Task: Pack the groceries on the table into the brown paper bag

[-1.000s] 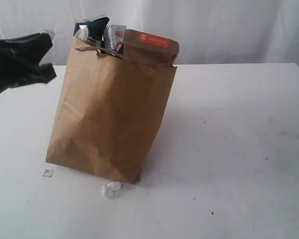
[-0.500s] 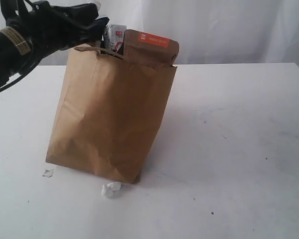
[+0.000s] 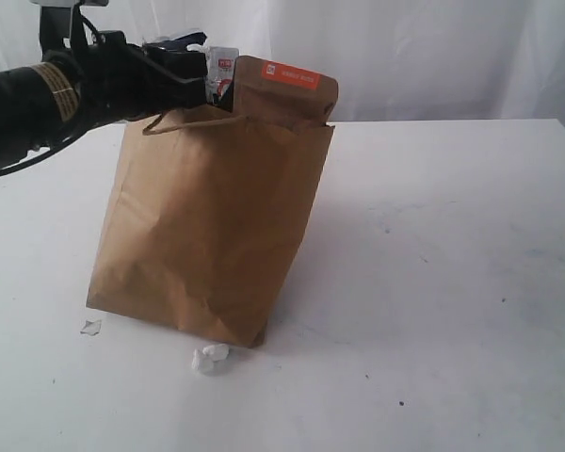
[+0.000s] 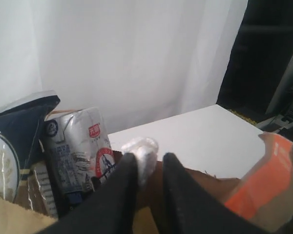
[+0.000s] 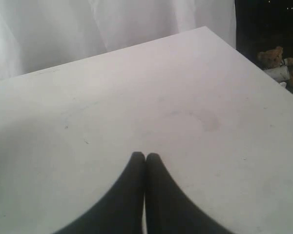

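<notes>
Since a second ago the left arm has swung in from the side, and the left tool point(image 3: 196, 68) now hangs over the mouth of the bag point(image 3: 207, 226). The bag stands on the table point(image 3: 452, 282), leaning a little, with the pouch point(image 3: 284, 89) and the carton point(image 3: 222, 64) poking above its rim. White bits point(image 3: 210, 356) lie on the table just beside its base.

From the left wrist, the left tool point(image 4: 150, 161) stands slightly open, a narrow gap between its fingers point(image 4: 119, 195) and nothing clamped in it. A white lump point(image 4: 140, 148) sits at one fingertip; whether it is stuck there I cannot tell. Beneath are the carton point(image 4: 80, 151), upright beside the dark packet point(image 4: 24, 114), and the pouch point(image 4: 263, 180) on the other side.

From the right wrist, the right tool point(image 5: 145, 157) is closed, fingers touching, empty, above bare table point(image 5: 136, 87).
</notes>
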`<action>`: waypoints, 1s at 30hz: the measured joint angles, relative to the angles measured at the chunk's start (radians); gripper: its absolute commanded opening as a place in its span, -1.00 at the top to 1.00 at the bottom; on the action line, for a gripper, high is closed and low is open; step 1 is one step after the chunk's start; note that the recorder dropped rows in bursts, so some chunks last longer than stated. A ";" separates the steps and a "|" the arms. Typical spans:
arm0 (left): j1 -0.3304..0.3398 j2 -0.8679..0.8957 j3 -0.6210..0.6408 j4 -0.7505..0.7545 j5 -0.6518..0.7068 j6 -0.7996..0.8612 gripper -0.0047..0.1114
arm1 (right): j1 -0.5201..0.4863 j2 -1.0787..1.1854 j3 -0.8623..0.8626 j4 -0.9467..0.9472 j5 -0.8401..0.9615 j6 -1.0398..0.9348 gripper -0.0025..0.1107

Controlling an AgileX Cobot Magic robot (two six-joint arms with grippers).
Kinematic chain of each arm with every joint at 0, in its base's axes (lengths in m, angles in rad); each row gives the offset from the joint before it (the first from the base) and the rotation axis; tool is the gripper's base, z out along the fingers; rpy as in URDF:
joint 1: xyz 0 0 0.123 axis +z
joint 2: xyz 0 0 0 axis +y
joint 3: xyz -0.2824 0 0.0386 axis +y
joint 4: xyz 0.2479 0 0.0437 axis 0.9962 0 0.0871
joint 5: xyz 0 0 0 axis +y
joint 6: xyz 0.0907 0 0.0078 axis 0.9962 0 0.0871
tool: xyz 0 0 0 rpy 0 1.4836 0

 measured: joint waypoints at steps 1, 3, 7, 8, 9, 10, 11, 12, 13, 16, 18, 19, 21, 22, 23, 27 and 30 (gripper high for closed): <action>0.000 0.000 0.000 0.008 0.004 -0.016 0.10 | 0.000 0.000 0.000 0.000 0.000 0.000 0.96; 0.000 0.000 0.000 0.022 0.008 -0.034 -0.03 | 0.000 0.000 0.000 0.000 0.000 0.000 0.96; 0.000 0.000 0.000 0.024 0.009 -0.042 -0.16 | 0.000 0.000 0.000 0.000 0.000 0.000 0.96; 0.000 0.000 0.000 0.024 0.009 -0.042 -0.17 | 0.000 0.000 0.000 0.000 0.000 0.000 0.96; 0.000 -0.002 0.000 0.024 0.012 -0.043 -0.17 | 0.000 0.000 0.000 0.000 0.000 0.000 0.96; 0.000 -0.008 0.000 0.024 0.015 -0.043 -0.17 | 0.000 0.000 0.000 0.000 0.000 0.000 0.96; 0.000 -0.017 0.000 0.026 0.018 -0.046 -0.17 | 0.000 0.000 0.000 0.000 0.000 0.000 0.96; 0.000 -0.028 0.000 0.029 0.020 -0.046 -0.17 | 0.000 0.000 0.000 0.000 0.000 0.000 0.96; 0.000 -0.040 0.000 0.036 0.023 -0.046 -0.16 | 0.000 0.000 0.000 0.000 0.000 0.000 0.96; 0.000 -0.075 0.000 0.068 0.066 -0.046 -0.11 | 0.000 0.000 0.000 0.000 0.000 0.000 0.96; 0.000 -0.095 -0.001 0.103 0.118 -0.048 -0.09 | 0.000 0.000 0.000 0.000 0.000 0.000 0.96; 0.000 -0.105 -0.002 0.129 0.147 -0.059 -0.09 | 0.000 0.000 0.000 0.000 0.000 0.000 0.96; 0.000 -0.124 -0.002 0.202 0.190 -0.098 -0.09 | 0.000 0.000 0.000 0.000 0.000 0.000 0.96; 0.000 -0.133 -0.002 0.247 0.207 -0.123 -0.09 | 0.000 0.000 0.000 0.000 0.000 0.000 0.96; 0.000 -0.141 -0.002 0.293 0.219 -0.149 -0.09 | 0.000 0.000 0.000 0.000 0.000 0.000 0.96; 0.000 -0.173 -0.002 0.399 0.236 -0.215 -0.09 | 0.000 0.000 0.000 0.000 0.000 0.000 0.96; 0.000 -0.200 -0.002 0.420 0.265 -0.225 -0.09 | 0.000 0.000 0.000 0.000 0.000 0.000 0.96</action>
